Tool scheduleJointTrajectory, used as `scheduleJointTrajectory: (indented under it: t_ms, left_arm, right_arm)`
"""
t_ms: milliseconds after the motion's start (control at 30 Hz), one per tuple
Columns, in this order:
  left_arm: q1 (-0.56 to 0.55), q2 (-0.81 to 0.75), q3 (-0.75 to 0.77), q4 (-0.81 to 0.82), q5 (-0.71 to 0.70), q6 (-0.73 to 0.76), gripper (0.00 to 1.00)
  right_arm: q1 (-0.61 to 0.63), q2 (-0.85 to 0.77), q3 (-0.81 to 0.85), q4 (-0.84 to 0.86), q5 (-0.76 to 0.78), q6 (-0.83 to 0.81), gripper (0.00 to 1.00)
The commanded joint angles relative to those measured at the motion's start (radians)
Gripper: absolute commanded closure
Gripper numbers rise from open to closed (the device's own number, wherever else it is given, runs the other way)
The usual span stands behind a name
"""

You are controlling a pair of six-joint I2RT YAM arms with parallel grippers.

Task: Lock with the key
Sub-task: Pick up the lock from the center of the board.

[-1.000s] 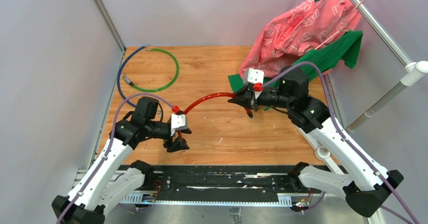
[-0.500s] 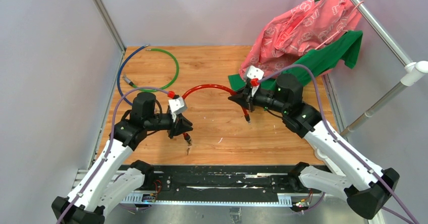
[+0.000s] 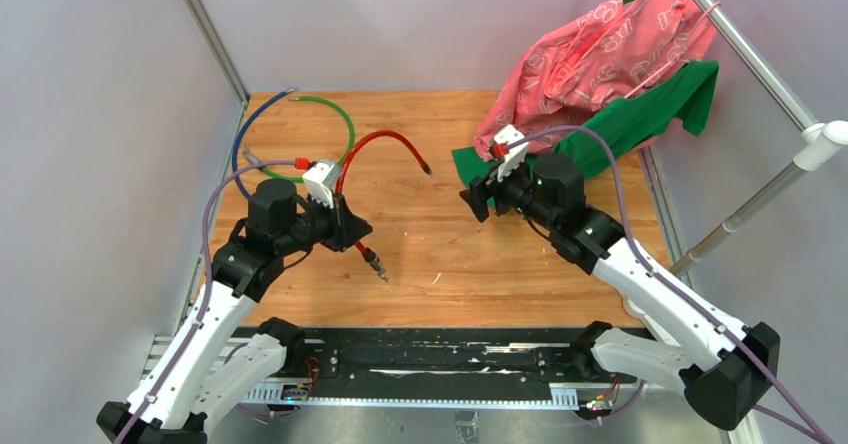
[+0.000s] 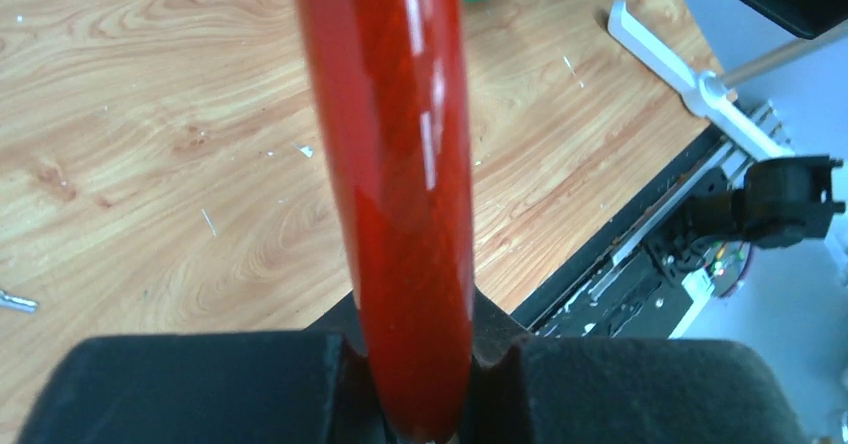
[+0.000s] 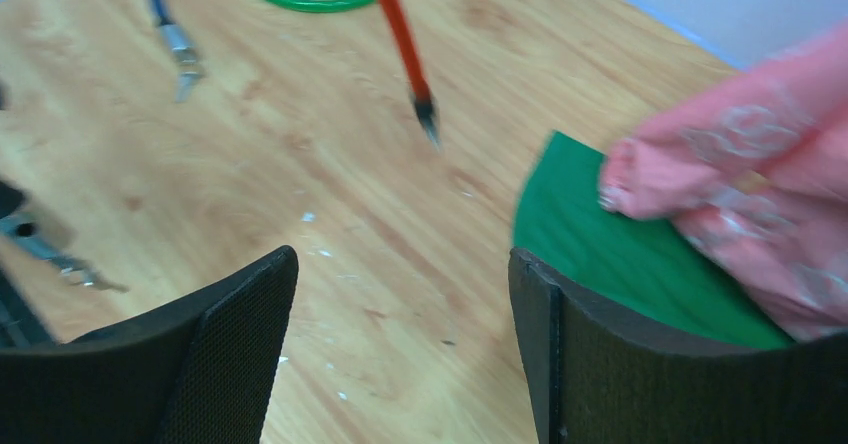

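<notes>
On the far left of the wooden table (image 3: 520, 284) lies a blue cable (image 3: 240, 144). Next to it is a green cable (image 3: 345, 129) in a round loop. Nobody is touching them.

Next comes the left gripper (image 3: 352, 232). It is closed tight around the red cable (image 3: 385, 137) and holds it up off the table. The lock end (image 3: 368, 254) of this cable hangs down just under the gripper. The key (image 3: 381, 272) looks like a tiny silver bit dangling at that lock end, low over the wood, but it is too small to see well.

The red cable bends up and over like a rainbow. Its pin tip (image 3: 426, 170) sits out in the open, well apart from the lock end. So I think the lock is not shut yet. The tip has to go into the lock end, and then the key has to be turned. Most of the job is left to do.

The right gripper (image 3: 474, 202) is wide open and holds nothing. Behind it is a green cloth (image 3: 640, 114) with a pink cloth (image 3: 590, 59) on top.

There are no boxes, bowls or bins here.
</notes>
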State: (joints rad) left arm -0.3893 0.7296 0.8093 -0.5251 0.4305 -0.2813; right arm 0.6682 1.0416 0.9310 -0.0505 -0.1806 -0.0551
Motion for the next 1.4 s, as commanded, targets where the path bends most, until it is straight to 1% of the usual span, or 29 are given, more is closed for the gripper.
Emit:
scheduleJointTrajectory:
  t_ms: [0, 67, 167, 233, 300, 333, 367, 433, 600, 867, 900, 933, 1033, 1100, 1200, 1233, 1267, 1333, 1367]
  left_arm:
    - [0.004, -0.022, 0.009, 0.037, -0.075, -0.159, 1.00]
    - [0.004, -0.016, -0.011, 0.019, -0.093, -0.206, 1.00]
    - [0.004, -0.011, -0.035, 0.031, -0.086, -0.277, 1.00]
    - [0.004, -0.011, -0.043, 0.050, -0.092, -0.299, 1.00]
    - [0.003, -0.010, -0.043, 0.072, -0.098, -0.313, 1.00]
    - [0.004, -0.008, -0.041, 0.082, -0.096, -0.319, 1.00]
    - [0.004, -0.008, -0.039, 0.086, -0.093, -0.319, 1.00]
    - [0.004, -0.006, -0.036, 0.086, -0.092, -0.312, 1.00]
    - [0.004, -0.010, -0.034, 0.076, -0.104, -0.296, 1.00]
    - [0.003, -0.014, -0.041, 0.092, -0.100, -0.292, 1.00]
    - [0.004, -0.013, -0.040, 0.093, -0.101, -0.290, 1.00]
    - [0.004, -0.013, -0.038, 0.092, -0.099, -0.290, 1.00]
    - [0.003, -0.014, -0.034, 0.091, -0.096, -0.280, 1.00]
    - [0.004, -0.016, -0.030, 0.087, -0.103, -0.262, 1.00]
    - [0.004, -0.016, -0.022, 0.078, -0.119, -0.226, 1.00]
    - [0.004, -0.015, -0.019, 0.079, -0.121, -0.208, 0.93]
    - [0.004, -0.014, -0.018, 0.081, -0.127, -0.179, 0.65]
    - [0.004, -0.014, -0.014, 0.086, -0.161, -0.089, 0.17]
    - [0.004, -0.012, -0.007, 0.083, -0.194, -0.009, 0.03]
  right_arm:
    - [0.007, -0.087, 0.006, -0.051, 0.246, -0.040, 0.20]
    - [0.027, -0.120, -0.046, 0.028, 0.165, -0.015, 0.20]
    - [0.101, -0.127, -0.138, 0.185, -0.113, -0.001, 0.19]
    - [0.195, -0.087, -0.185, 0.331, -0.151, 0.028, 0.17]
    - [0.301, -0.013, -0.193, 0.413, -0.104, 0.004, 0.17]
    - [0.357, 0.047, -0.181, 0.428, -0.070, -0.021, 0.16]
    - [0.379, 0.079, -0.158, 0.420, -0.064, -0.053, 0.16]
    - [0.413, 0.166, -0.095, 0.383, -0.069, -0.065, 0.16]
    - [0.416, 0.352, -0.036, 0.433, -0.263, 0.008, 0.16]
    - [0.415, 0.518, 0.058, 0.397, -0.324, 0.030, 0.27]
    - [0.415, 0.533, 0.069, 0.387, -0.329, 0.028, 0.29]
    - [0.415, 0.546, 0.081, 0.372, -0.329, 0.026, 0.34]
    - [0.409, 0.560, 0.098, 0.338, -0.328, 0.026, 0.58]
    - [0.400, 0.551, 0.094, 0.327, -0.331, 0.027, 0.72]
    - [0.387, 0.529, 0.087, 0.298, -0.345, 0.031, 0.97]
    - [0.382, 0.522, 0.088, 0.284, -0.355, 0.038, 1.00]
    - [0.374, 0.517, 0.091, 0.270, -0.371, 0.047, 1.00]
    - [0.359, 0.508, 0.113, 0.227, -0.399, 0.072, 1.00]
    - [0.350, 0.504, 0.131, 0.172, -0.409, 0.088, 1.00]
